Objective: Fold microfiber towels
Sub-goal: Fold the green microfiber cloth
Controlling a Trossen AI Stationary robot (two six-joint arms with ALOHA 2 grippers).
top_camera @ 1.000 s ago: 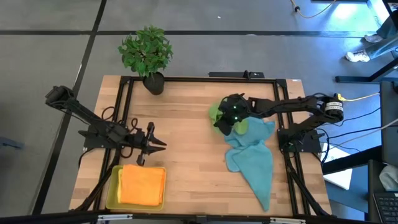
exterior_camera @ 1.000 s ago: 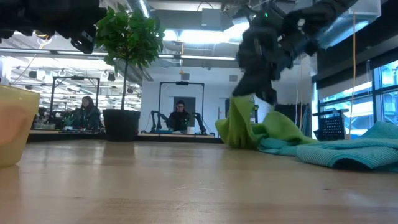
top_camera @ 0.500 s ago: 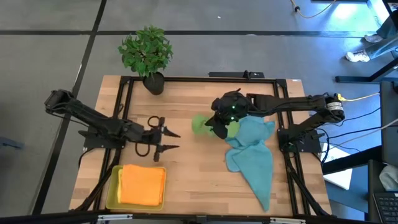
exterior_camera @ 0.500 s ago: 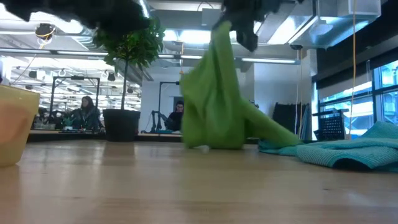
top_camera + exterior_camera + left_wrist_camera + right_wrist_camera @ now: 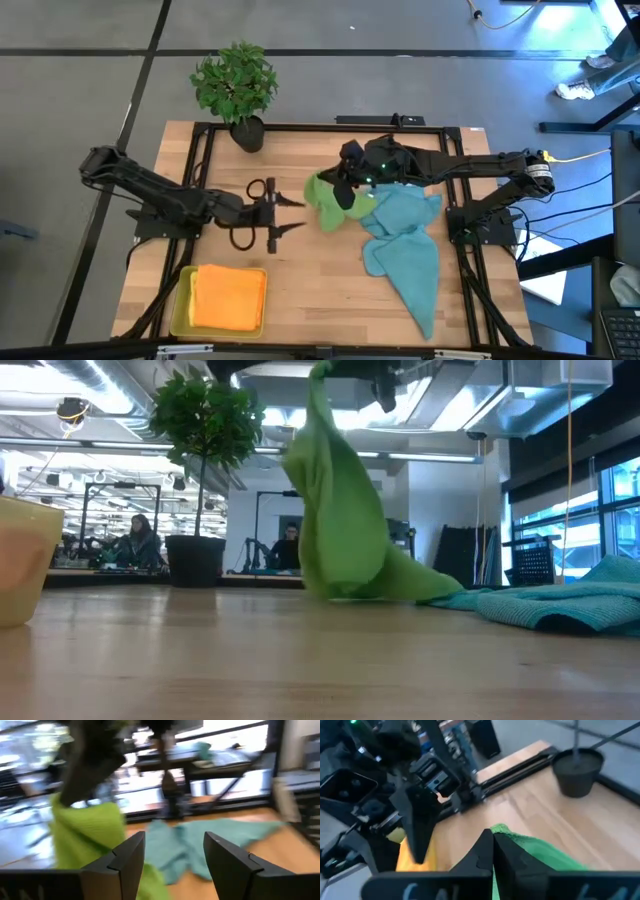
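Observation:
A green towel (image 5: 322, 203) hangs from my right gripper (image 5: 342, 192), which is shut on it above the middle of the table. In the low view the green towel (image 5: 340, 520) drapes down from the top of the picture, its lower end on the wood. A teal towel lies crumpled at the right. An orange towel (image 5: 230, 297) lies folded in the yellow tray (image 5: 182, 305). My left gripper (image 5: 293, 215) stands open, level, just left of the green towel, with nothing between its fingers (image 5: 131, 857). My right gripper pinches the green towel's upper edge (image 5: 509, 834) between its two shut fingers, coming slanting down from the table's right side. One layer or several, I cannot tell. The towel hangs slack below the fingers, and its lower end (image 5: 385, 588) rests on the table beside the teal towel.
A potted plant (image 5: 236, 88) stands at the far edge, left of centre. The yellow tray sits at the near left corner. Bare wood (image 5: 310, 290) lies between the tray and the teal towel. Black frame rails (image 5: 200, 160) run along the table's sides.
My right gripper has risen and gone toward the table's left, drawing the green towel up off the teal pile; its lower end trails on the table. My left gripper has opened, risen and gone toward the green towel, turning to point at the table's right.

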